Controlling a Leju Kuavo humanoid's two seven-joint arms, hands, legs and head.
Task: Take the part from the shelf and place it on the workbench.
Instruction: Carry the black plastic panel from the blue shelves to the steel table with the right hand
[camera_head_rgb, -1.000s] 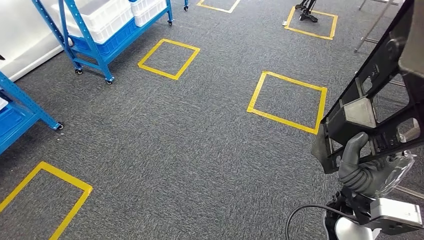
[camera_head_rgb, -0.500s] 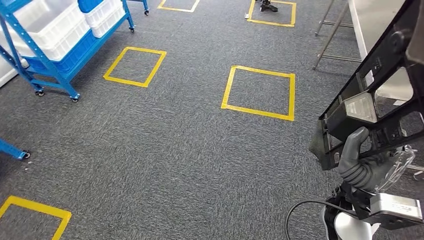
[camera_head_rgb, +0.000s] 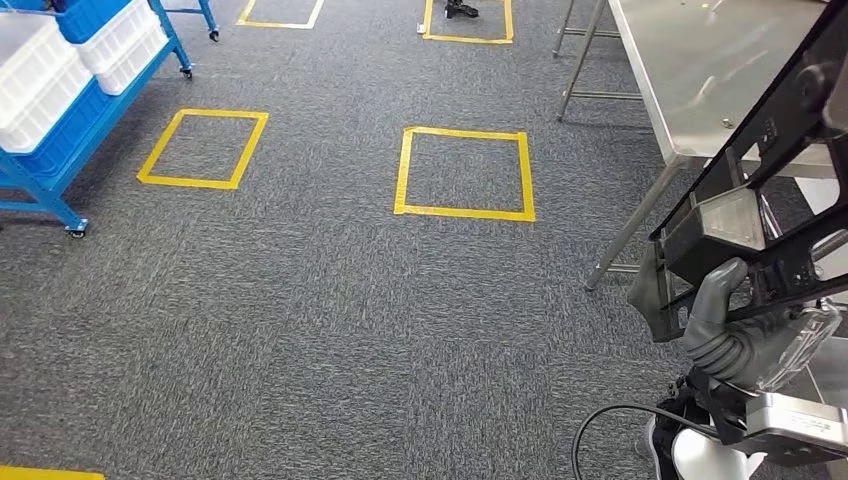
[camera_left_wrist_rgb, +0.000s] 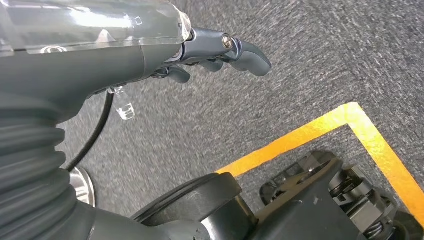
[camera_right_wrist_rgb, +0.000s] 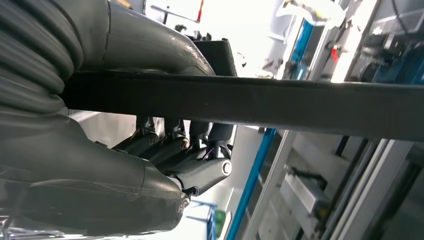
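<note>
The part (camera_head_rgb: 762, 195) is a large black open frame with bars and a grey block, tilted up at the right edge of the head view. My right hand (camera_head_rgb: 722, 332) grips its lower bar from below, thumb over the front. In the right wrist view the fingers (camera_right_wrist_rgb: 170, 150) wrap under the part's black bar (camera_right_wrist_rgb: 280, 106). The workbench (camera_head_rgb: 700, 60), a steel-topped table, stands at the upper right, just beyond the part. My left hand (camera_left_wrist_rgb: 215, 50) hangs over the carpet, fingers loosely extended, holding nothing.
A blue wheeled shelf (camera_head_rgb: 50, 150) with white bins stands at the far left. Yellow tape squares (camera_head_rgb: 465, 172) mark the grey carpet ahead. The workbench's slanted leg (camera_head_rgb: 625, 235) reaches the floor close to the part.
The whole view has swung to the right: the shelf slid off to the left and the workbench came into sight. My right hand still holds the part the same way.
</note>
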